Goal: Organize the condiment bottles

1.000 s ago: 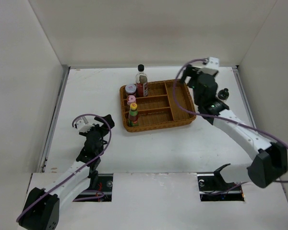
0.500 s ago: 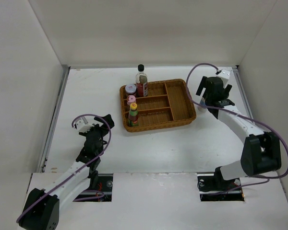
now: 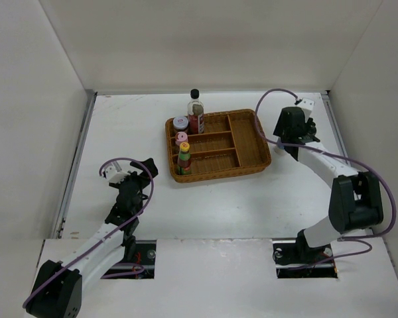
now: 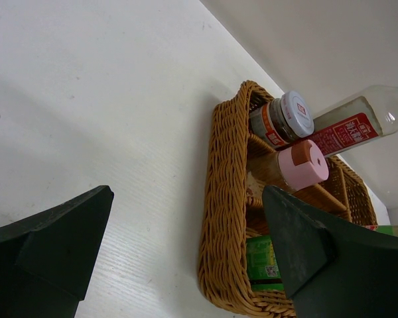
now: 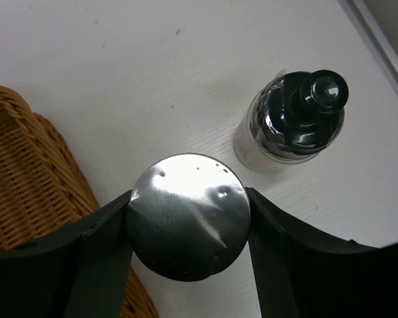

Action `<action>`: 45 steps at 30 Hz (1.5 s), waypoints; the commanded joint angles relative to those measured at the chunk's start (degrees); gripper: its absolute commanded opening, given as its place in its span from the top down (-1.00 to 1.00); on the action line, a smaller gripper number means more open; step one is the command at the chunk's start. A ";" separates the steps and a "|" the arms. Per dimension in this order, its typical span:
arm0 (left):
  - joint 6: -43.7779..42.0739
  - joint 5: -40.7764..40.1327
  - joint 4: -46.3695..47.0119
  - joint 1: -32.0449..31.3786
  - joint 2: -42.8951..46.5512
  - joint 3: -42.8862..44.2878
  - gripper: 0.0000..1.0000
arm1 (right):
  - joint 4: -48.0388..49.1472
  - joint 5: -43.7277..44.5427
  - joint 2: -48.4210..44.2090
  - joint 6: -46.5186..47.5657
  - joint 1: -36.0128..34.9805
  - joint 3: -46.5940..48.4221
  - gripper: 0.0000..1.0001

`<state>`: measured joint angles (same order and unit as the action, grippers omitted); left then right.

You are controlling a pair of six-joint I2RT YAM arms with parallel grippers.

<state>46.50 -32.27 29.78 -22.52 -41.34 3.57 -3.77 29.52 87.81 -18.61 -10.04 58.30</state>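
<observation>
My right gripper (image 5: 188, 218) is shut on a jar with a round silver top (image 5: 188, 199); its fingers press both sides and the jar's side is hidden. The small dark bottle (image 5: 295, 119) stands just right of it on the table. In the top view the right gripper (image 3: 294, 127) is right of the wicker tray (image 3: 252, 142). The tall dark-sauce bottle (image 3: 196, 114), lavender-lidded jar (image 3: 180, 123), pink-capped shaker (image 3: 182, 138) and green-red bottle (image 3: 184, 159) stand along the tray's left end. My left gripper (image 3: 136, 175) is open and empty, left of the tray.
The left wrist view shows the tray's left wall (image 4: 222, 199) with the pink cap (image 4: 304, 164) and the lavender lid (image 4: 295, 112) above it. The tray's right edge (image 5: 26, 165) lies close to the held jar. The table's right rim is near the small dark bottle.
My right arm swung from above the tray's right end out to the right and down, and its jaws now grip the silver-topped jar. The left arm has not moved.
</observation>
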 commanded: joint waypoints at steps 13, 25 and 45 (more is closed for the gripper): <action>-0.09 0.46 1.86 0.60 0.30 -0.41 -1.00 | 16.24 -3.84 -3.19 1.66 -24.18 10.60 -0.12; -0.18 0.46 1.86 0.51 0.39 -0.58 -1.00 | 19.59 -7.90 11.50 -1.16 -32.27 19.83 -0.11; -0.18 0.63 1.86 0.33 0.65 -0.67 -1.00 | 15.20 -6.23 16.52 -1.43 -35.17 21.85 -0.75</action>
<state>46.48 -32.27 29.76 -22.37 -41.41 3.57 8.27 21.87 107.39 -19.38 -44.73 77.91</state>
